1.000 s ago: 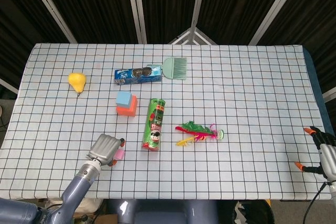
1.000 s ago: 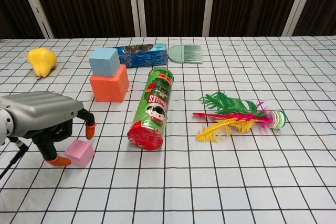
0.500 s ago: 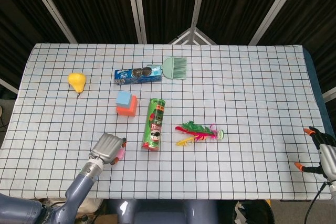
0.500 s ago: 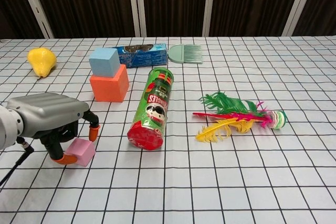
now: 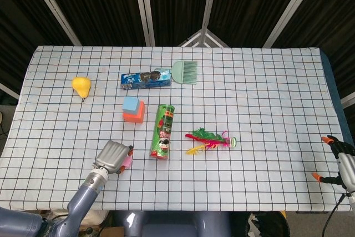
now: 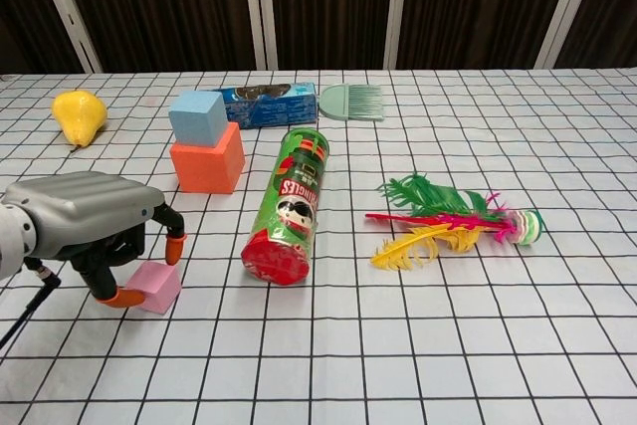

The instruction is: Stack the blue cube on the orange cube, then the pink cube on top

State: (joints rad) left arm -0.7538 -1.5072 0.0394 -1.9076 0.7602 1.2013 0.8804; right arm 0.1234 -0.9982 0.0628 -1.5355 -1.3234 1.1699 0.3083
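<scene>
The blue cube (image 5: 131, 104) (image 6: 197, 114) sits on the orange cube (image 5: 135, 117) (image 6: 207, 168) left of the table's middle. Nearer the front edge, the pink cube (image 5: 127, 162) (image 6: 157, 286) rests on the checked cloth. My left hand (image 5: 112, 156) (image 6: 85, 216) hovers over its left side with the fingers curved around it. The thumb tip touches the cube's left face and another fingertip (image 6: 175, 245) hangs just above its far edge; the cube is not lifted. At the table's front right corner, my right hand (image 5: 343, 164) has its fingers spread and holds nothing.
A green crisps can (image 5: 162, 131) (image 6: 289, 211) lies just right of the pink cube and the stack. A feather toy (image 5: 211, 140) (image 6: 448, 221) is further right. A pear (image 5: 81, 86), a blue cookie pack (image 5: 145, 79) and a green brush (image 5: 186, 72) lie behind.
My left hand has stayed over the pink cube with its fingers around it, shifting only slightly. The right hand has drifted a little toward the front edge.
</scene>
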